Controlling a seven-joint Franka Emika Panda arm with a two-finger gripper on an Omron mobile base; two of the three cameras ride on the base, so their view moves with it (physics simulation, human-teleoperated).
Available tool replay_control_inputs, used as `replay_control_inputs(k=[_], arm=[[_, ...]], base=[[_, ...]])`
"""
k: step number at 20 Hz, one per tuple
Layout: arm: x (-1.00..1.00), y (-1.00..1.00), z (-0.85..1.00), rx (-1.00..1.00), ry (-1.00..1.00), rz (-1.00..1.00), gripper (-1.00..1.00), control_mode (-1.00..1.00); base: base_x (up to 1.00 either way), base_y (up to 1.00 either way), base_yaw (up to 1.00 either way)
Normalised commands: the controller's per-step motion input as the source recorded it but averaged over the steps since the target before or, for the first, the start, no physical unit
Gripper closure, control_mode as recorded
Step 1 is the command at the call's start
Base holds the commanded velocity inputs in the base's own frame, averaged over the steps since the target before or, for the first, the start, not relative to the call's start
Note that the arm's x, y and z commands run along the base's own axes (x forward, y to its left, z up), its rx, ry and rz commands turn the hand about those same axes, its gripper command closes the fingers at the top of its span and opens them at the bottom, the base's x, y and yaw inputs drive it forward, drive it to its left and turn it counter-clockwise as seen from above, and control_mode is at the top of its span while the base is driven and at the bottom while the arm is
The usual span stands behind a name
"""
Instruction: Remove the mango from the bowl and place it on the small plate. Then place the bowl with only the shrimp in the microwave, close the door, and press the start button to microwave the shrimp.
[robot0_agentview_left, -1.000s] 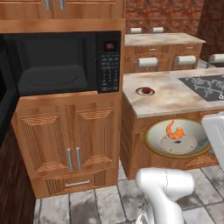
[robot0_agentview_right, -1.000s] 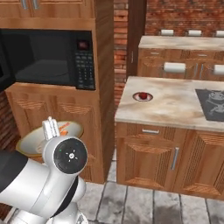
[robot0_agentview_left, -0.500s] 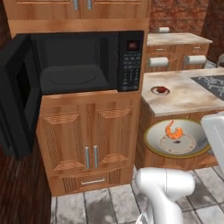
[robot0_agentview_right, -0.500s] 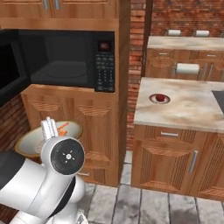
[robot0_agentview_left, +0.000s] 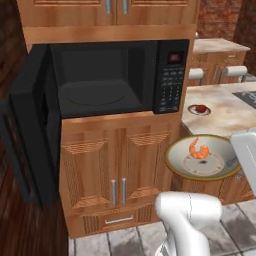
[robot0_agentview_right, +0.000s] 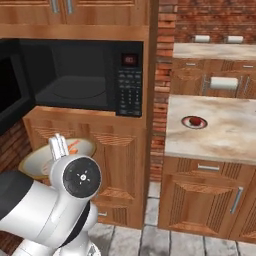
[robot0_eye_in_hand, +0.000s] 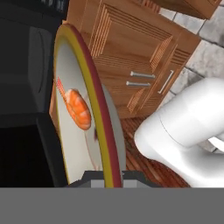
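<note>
Left base view shows the microwave (robot0_agentview_left: 117, 77) built into wooden cabinets, its cavity dark and open, with the keypad panel and a small red display on its right side. The door (robot0_agentview_left: 31, 125) is swung wide to the left, standing out from the cabinet face. Below and to the right of the microwave, the bowl (robot0_agentview_left: 204, 157) hangs in the air in front of the lower cabinet doors, level, with its olive-gold rim facing up. The shrimp (robot0_agentview_left: 198, 149) lies inside it, toward the far side, curled and orange. The white arm comes in at the bowl's right edge.

On the marbled tabletop (robot0_agentview_left: 225, 112) to the right, the small plate (robot0_agentview_left: 199, 109) sits near the left edge with the dark red mango (robot0_agentview_left: 201, 108) on it, well apart from the bowl.

In the right base view, the bowl (robot0_agentview_right: 47, 159) shows behind the arm's round joint, lower than the microwave's (robot0_agentview_right: 75, 75) opening and just in front of the cabinet. The plate (robot0_agentview_right: 194, 122) and mango (robot0_agentview_right: 196, 121) rest on the tabletop (robot0_agentview_right: 220, 131) at right.

The hand view looks along the bowl's rim (robot0_eye_in_hand: 98, 113), seen edge-on, with the shrimp (robot0_eye_in_hand: 78, 109) against its pale inside. The fingers (robot0_eye_in_hand: 109, 177) are closed tight on the rim at the bottom of that view.
</note>
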Motion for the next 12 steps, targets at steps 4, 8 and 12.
replay_control_inputs(k=[4, 8, 12], arm=[[0.00, 0.00, 0.00, 0.00, 0.00, 0.00, 1.00, 1.00], [0.00, 0.00, 0.00, 0.00, 0.00, 0.00, 1.00, 1.00], [0.00, 0.00, 0.00, 0.00, 0.00, 0.00, 1.00, 1.00]], base=[[0.32, 0.28, 0.00], [0.50, 0.28, 0.00], [0.32, 0.59, 0.00]])
